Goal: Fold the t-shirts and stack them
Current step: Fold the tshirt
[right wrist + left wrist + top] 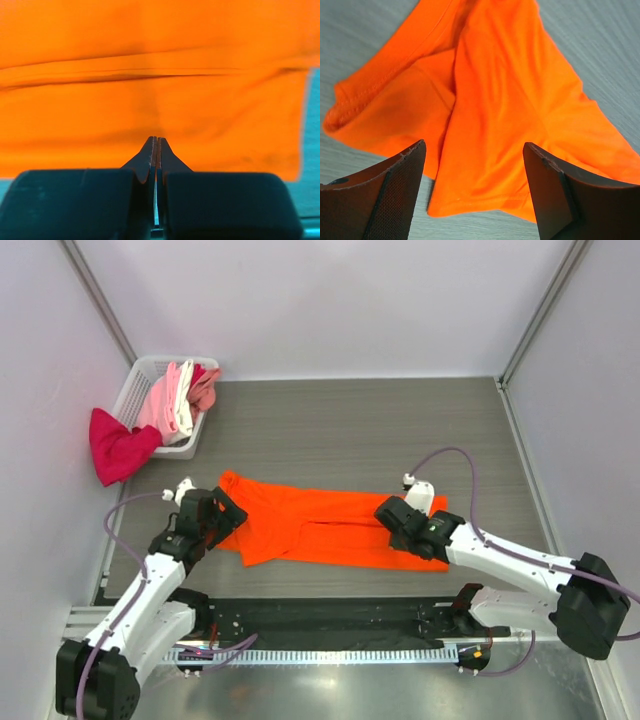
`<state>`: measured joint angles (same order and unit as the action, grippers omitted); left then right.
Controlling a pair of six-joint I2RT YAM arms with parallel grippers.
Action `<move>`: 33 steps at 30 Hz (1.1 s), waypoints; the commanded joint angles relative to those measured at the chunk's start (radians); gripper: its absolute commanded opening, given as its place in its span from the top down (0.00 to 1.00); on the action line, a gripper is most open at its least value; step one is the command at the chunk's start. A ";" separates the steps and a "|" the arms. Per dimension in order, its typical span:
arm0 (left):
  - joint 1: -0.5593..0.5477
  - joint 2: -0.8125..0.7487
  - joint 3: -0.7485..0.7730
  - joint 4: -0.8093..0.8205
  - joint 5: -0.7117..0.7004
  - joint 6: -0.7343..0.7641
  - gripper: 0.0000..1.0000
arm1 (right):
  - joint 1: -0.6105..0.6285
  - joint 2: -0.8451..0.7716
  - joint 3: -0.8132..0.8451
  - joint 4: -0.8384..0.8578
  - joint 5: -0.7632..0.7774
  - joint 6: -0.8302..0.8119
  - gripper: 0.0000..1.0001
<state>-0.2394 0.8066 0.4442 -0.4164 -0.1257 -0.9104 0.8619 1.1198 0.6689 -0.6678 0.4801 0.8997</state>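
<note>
While the orange t-shirt (pixel 320 525) lies partly folded in a long strip on the grey table (pixel 350 430), you have a gripper at each end of it. Your left gripper (pixel 475 150) hovers over the shirt's left end with its jaws spread wide and nothing between them; the folded sleeve and hem corner sit just beyond its fingertips. That arm reaches in from below the shirt's left end, elbow bent, wrist angled toward the cloth. Your right gripper (pixel 156 142) sits low at the shirt's right end, its fingers pressed together. You cannot tell from the wrist view whether any cloth is pinched between the tips. That arm stretches in from the shirt's lower right. Well up and left of the orange shirt, the white basket (pixel 140 375) holds pink and white t-shirts (pixel 175 400), with a magenta-red t-shirt (pixel 115 445) draped over its near side.
</note>
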 commanded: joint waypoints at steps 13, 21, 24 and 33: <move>-0.001 0.267 -0.039 0.168 -0.043 -0.242 0.25 | -0.047 0.247 -0.049 -0.036 0.104 0.159 0.99; -0.001 0.607 0.099 0.346 0.033 -0.194 0.36 | -0.003 0.271 -0.032 0.000 -0.001 0.098 0.99; -0.029 0.790 0.259 0.349 0.113 -0.099 0.45 | 0.063 0.305 -0.005 0.019 -0.050 0.082 0.99; -0.089 1.309 0.853 0.185 0.172 -0.009 0.48 | 0.328 0.486 0.188 0.177 -0.181 0.143 0.99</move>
<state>-0.3115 1.9362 1.1816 -0.0929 -0.0143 -0.9840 1.1202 1.5276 0.8055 -0.6537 0.4900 0.9863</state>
